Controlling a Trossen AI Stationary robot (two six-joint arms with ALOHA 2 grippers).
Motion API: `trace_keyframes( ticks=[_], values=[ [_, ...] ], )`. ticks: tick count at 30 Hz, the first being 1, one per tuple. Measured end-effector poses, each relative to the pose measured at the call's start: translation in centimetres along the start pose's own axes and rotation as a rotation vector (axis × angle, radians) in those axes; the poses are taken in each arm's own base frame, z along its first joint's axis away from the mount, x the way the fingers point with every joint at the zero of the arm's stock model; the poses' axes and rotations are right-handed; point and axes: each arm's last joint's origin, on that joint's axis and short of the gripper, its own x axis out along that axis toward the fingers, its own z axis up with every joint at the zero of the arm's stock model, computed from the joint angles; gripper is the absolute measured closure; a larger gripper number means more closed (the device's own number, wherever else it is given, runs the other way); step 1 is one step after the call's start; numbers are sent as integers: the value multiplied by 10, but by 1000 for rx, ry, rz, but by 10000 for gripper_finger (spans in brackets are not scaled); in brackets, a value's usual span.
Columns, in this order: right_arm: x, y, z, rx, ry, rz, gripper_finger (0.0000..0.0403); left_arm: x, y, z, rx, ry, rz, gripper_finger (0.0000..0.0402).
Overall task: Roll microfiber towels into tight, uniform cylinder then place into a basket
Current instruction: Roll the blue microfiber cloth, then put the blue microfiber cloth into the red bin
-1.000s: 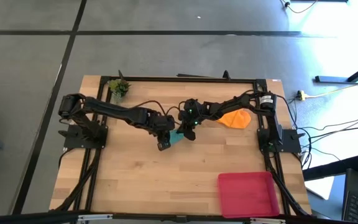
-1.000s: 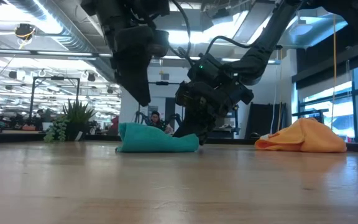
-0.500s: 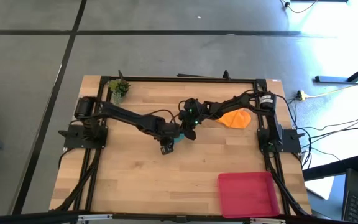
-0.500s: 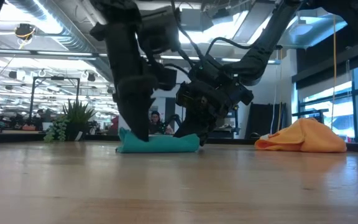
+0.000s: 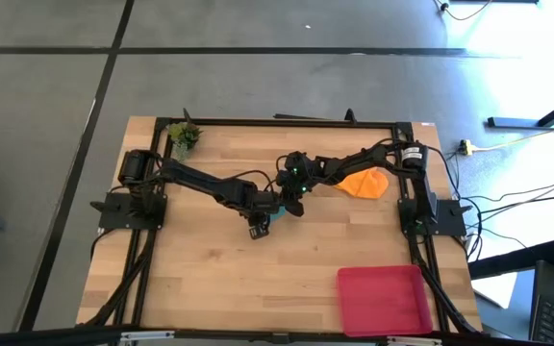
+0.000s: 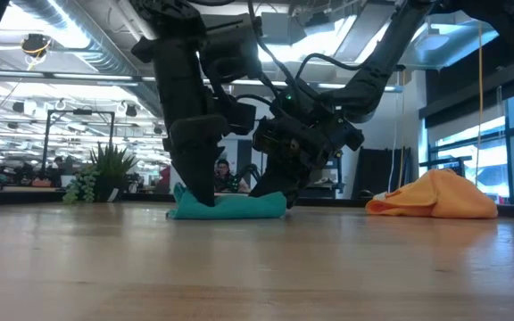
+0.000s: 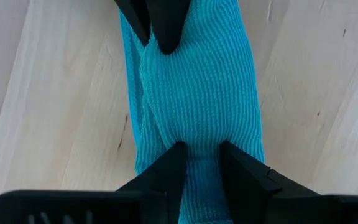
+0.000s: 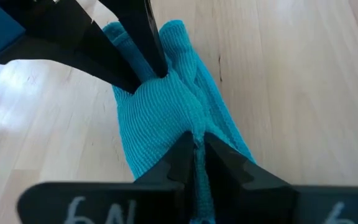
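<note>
On teal towel (image 7: 197, 93): both grippers' jaws pinching its folds.

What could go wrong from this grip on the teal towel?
1. The left gripper and right gripper both pinch the teal towel by thin folds, so it may unroll when lifted.
2. The basket sits far off at the table's near right corner; the roll could sag on the way.

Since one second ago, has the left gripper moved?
Yes. The left gripper has come down onto the teal microfiber towel, judged against the wooden table.
</note>
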Motion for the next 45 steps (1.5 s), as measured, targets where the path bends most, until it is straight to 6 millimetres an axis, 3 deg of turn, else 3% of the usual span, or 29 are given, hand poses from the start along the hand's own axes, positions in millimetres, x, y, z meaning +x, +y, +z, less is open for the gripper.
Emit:
trace_keyframes(
  ticks=[9,19,25,34,45],
  values=[
    [-2,-1,1,-27,-9,-2,361,1,0,-1,1,6,0,304],
    [-26,-4,9,-61,10,-51,361,1,0,-1,0,6,-3,305],
    [-48,3,17,-120,45,-238,361,1,0,-1,-1,7,-4,305],
    [-88,28,29,-173,89,-392,361,2,0,-1,0,7,-3,305],
    [-128,88,28,-270,117,-598,361,2,1,-1,96,14,-21,305]
  ],
)
